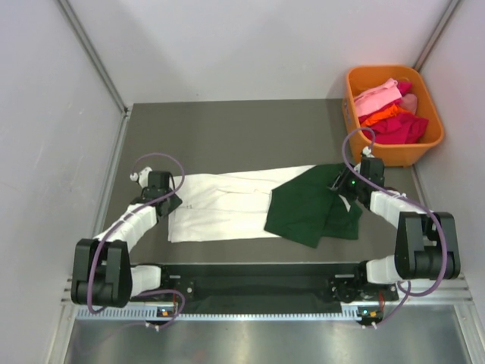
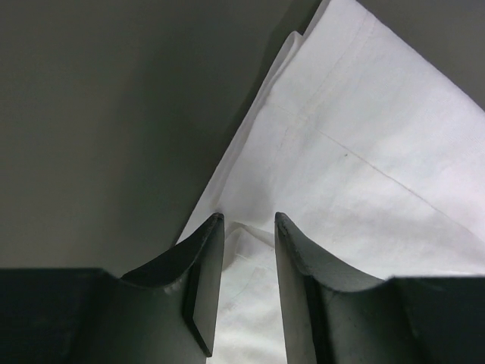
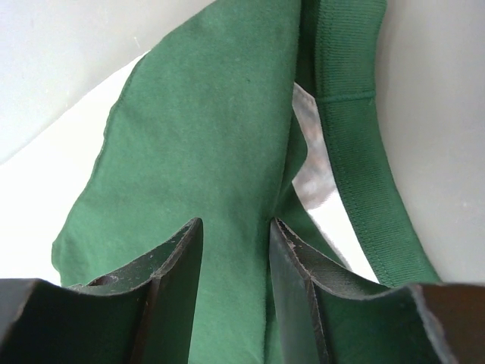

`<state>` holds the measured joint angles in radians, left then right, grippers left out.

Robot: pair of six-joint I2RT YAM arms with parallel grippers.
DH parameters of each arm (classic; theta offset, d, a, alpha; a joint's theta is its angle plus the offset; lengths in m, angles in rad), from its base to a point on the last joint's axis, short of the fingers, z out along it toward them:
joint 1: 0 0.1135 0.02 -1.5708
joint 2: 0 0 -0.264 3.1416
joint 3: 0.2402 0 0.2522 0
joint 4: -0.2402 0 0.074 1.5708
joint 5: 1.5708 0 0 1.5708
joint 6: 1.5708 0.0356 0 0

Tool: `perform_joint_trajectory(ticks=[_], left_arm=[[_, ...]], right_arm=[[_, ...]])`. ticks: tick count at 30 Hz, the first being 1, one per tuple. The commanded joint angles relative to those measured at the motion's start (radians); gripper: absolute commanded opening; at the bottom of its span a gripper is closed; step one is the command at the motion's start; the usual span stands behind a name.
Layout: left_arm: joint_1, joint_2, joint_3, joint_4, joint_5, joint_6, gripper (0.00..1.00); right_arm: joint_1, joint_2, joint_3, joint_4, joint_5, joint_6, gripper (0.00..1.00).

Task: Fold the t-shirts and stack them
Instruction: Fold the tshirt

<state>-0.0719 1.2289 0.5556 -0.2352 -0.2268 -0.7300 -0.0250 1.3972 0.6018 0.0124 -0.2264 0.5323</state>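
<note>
Print on the white shirt (image 1: 227,205) is too faint to read. Left gripper (image 2: 248,220) is part-open over its edge, right gripper (image 3: 236,224) part-open over the green shirt (image 3: 204,129).

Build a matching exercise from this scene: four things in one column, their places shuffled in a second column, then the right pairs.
Column one
1. white t-shirt
2. green t-shirt
3. orange basket
4. left pincer

Column two
A. at the far right, beyond both arms
B. spread flat across the middle
C. lying over the white t-shirt's right end
D. at the white t-shirt's left edge

Pairs: 1-B, 2-C, 3-A, 4-D
</note>
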Motion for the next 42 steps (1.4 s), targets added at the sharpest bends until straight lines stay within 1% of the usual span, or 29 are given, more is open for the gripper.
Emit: perform_joint_trajectory(ticks=[1,7,8,11,14,15,16,17,22,25,27,32,38,40,41,42], left_arm=[[0.009,0.024,0.003,0.073,0.021,0.007,0.38],[0.015,0.055,-0.003,0.065,-0.003,-0.006,0.36],[0.017,0.052,-0.005,0.065,-0.018,-0.011,0.33],[0.021,0.055,-0.003,0.057,-0.034,-0.011,0.32],[0.027,0.053,0.000,0.059,-0.043,-0.006,0.22],[0.027,0.052,0.003,0.059,-0.045,-0.005,0.09],[0.027,0.050,0.006,0.057,-0.045,-0.005,0.03],[0.029,0.047,0.012,0.057,-0.043,-0.003,0.00],[0.029,0.021,0.024,0.057,-0.025,0.003,0.00],[0.029,-0.002,0.032,0.044,-0.025,0.006,0.00],[0.029,-0.022,0.041,0.031,-0.029,0.009,0.00],[0.027,-0.069,0.061,-0.001,-0.036,0.012,0.00],[0.029,-0.083,0.072,-0.010,-0.032,0.017,0.00],[0.029,-0.080,0.072,-0.009,-0.028,0.015,0.00],[0.029,-0.080,0.072,-0.009,-0.026,0.015,0.00],[0.029,-0.078,0.072,-0.009,-0.026,0.017,0.00]], right_arm=[[-0.012,0.003,-0.002,0.040,-0.014,-0.009,0.41],[-0.012,0.000,-0.007,0.043,-0.021,-0.008,0.41],[-0.012,-0.003,-0.008,0.043,-0.021,-0.008,0.41],[-0.012,-0.006,-0.008,0.046,-0.021,-0.009,0.41],[-0.012,-0.003,-0.010,0.046,-0.021,-0.009,0.41],[-0.013,-0.003,-0.010,0.047,-0.021,-0.009,0.41],[-0.012,-0.003,-0.010,0.047,-0.022,-0.009,0.41],[-0.012,0.000,-0.010,0.049,-0.022,-0.009,0.41],[-0.012,-0.003,-0.010,0.047,-0.025,-0.009,0.42],[-0.012,-0.004,-0.008,0.047,-0.025,-0.011,0.48],[-0.012,-0.003,-0.008,0.049,-0.025,-0.011,0.50],[-0.012,0.005,-0.007,0.054,-0.025,-0.009,0.49],[-0.012,0.029,-0.002,0.067,-0.030,-0.002,0.42],[-0.012,0.034,0.000,0.069,-0.033,-0.002,0.33],[-0.012,0.036,0.000,0.067,-0.034,0.000,0.26],[-0.012,0.031,0.001,0.066,-0.034,0.001,0.11]])
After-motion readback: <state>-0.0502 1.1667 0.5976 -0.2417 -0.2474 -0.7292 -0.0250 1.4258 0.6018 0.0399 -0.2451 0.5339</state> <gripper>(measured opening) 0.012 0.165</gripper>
